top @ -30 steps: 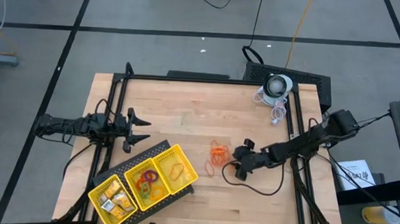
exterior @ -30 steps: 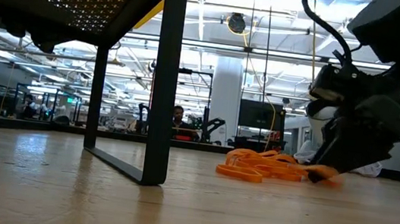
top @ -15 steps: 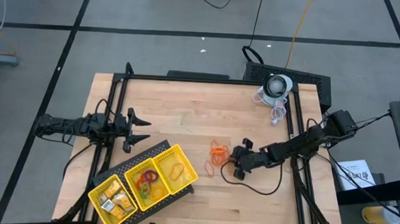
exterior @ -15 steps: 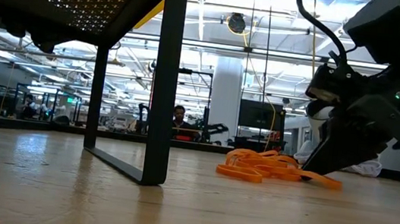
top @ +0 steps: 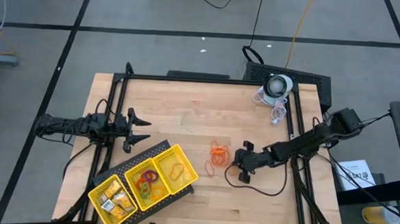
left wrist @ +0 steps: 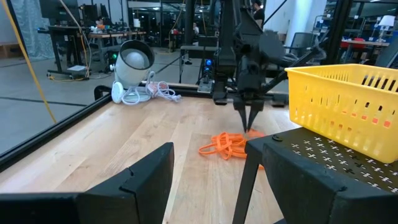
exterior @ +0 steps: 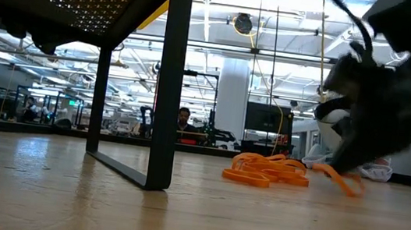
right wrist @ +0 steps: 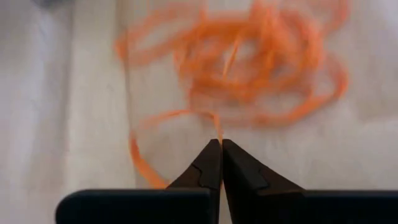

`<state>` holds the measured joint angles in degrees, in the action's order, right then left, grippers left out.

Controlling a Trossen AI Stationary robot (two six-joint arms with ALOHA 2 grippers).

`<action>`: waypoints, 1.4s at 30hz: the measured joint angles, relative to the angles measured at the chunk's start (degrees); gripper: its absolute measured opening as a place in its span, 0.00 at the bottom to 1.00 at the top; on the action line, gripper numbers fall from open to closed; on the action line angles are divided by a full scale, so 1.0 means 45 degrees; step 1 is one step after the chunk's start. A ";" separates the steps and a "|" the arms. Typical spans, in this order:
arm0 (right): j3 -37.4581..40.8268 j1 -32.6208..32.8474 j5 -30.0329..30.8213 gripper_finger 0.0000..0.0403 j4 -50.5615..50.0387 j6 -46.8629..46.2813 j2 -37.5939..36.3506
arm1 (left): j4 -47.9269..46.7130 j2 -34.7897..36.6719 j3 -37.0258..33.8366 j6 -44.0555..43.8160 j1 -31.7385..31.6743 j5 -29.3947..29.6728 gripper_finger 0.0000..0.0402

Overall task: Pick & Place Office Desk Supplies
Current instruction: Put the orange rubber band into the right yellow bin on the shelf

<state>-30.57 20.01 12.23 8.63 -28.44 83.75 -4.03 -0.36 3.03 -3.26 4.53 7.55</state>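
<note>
No readable writing or brand marks. Right gripper (top: pixel 238 160) low on tabletop toward right edge, fingertips (right wrist: pixel 217 149) pinched together on one orange rubber-band loop (right wrist: pixel 163 130), just beside rubber-band pile (top: pixel 218 153) mid-tabletop. Left gripper (top: pixel 143 130) near left edge, fingers apart, empty. Yellow tray (top: pixel 182 183) at front-left corner.

Overhead view: even, diffuse lighting across the desk (top: pixel 187 104); shadows soft and short, no glare, detail sharp to the edges. Low view: strongly backlit by ceiling strip lights in the room behind; the foreground frame reads as near-silhouette, the desk surface carries a pale sheen, and the right arm (exterior: pixel 384 98) is smeared by motion blur. Right wrist view: the rubber bands (right wrist: pixel 261 62) are soft and out of focus; the fingers (right wrist: pixel 208 168) are crisp.
</note>
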 joint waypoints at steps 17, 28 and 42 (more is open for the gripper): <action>-0.0053 -0.0414 0.0261 0.00 0.6741 0.4137 -0.0941 | -0.0005 0.0000 0.0000 0.0000 -0.0001 0.0005 0.64; -0.0724 -0.1442 -0.2803 0.00 1.0350 0.5691 -0.0909 | -0.0003 0.0000 0.0000 0.0003 -0.0003 0.0005 0.64; -0.4943 -0.1620 -0.4734 0.00 0.6071 0.7868 -0.0866 | 0.0000 0.0000 0.0000 0.0003 -0.0003 0.0005 0.64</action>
<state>-52.81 12.72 -9.07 35.95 6.96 79.85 -4.03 -0.36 3.03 -3.25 4.51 7.57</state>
